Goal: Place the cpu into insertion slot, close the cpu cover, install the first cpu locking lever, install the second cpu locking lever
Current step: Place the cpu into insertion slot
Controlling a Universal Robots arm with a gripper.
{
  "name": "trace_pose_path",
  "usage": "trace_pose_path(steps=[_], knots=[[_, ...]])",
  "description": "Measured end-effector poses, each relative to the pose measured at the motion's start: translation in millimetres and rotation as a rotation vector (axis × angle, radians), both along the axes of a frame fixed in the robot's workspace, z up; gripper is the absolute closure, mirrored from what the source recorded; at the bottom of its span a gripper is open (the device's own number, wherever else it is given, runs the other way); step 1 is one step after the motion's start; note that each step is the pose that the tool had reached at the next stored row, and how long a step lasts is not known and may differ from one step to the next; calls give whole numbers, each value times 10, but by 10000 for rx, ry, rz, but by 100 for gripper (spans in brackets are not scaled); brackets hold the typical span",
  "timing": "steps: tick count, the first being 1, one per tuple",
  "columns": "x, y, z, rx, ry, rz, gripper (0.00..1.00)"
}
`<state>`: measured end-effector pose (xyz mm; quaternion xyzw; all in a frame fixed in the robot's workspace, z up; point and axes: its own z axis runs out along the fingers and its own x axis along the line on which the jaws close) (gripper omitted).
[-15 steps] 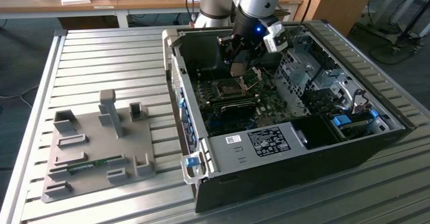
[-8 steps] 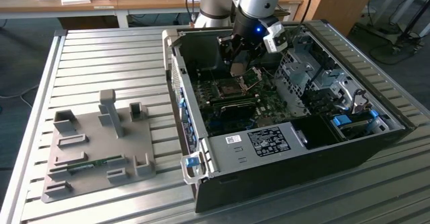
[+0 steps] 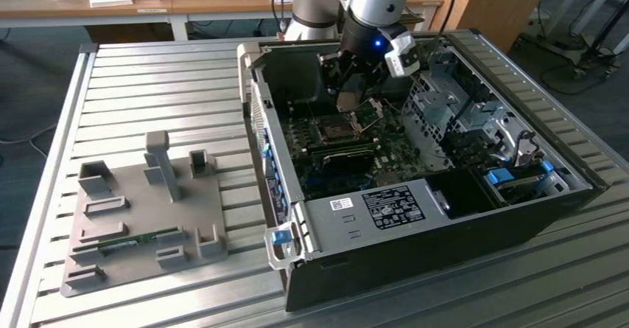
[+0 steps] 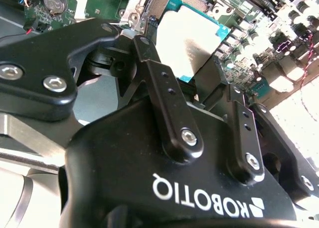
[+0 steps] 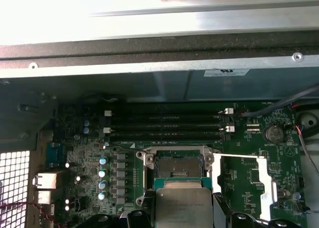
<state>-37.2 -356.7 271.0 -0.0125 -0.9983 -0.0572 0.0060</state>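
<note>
Tool [image 4: 180, 56] grips cpu [image 4: 192, 34] near open insertion slot [image 5: 179, 163].

Silver arm [image 3: 378, 0] comes down steeply from above the open computer case [image 3: 413, 232]. Its wrist [image 3: 376, 42] sits at the case's rim. The gripper [image 3: 350, 96] is inside the case, black fingers [image 4: 149, 63] clamped on a cpu [image 4: 192, 36].
</note>
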Motion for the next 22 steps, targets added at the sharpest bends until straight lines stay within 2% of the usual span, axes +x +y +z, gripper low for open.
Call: trace_pose_path(steps=[9,22], knots=[[-1,2,-66,0,2,0,46],[0,2,-68,0,1,-5,46]])
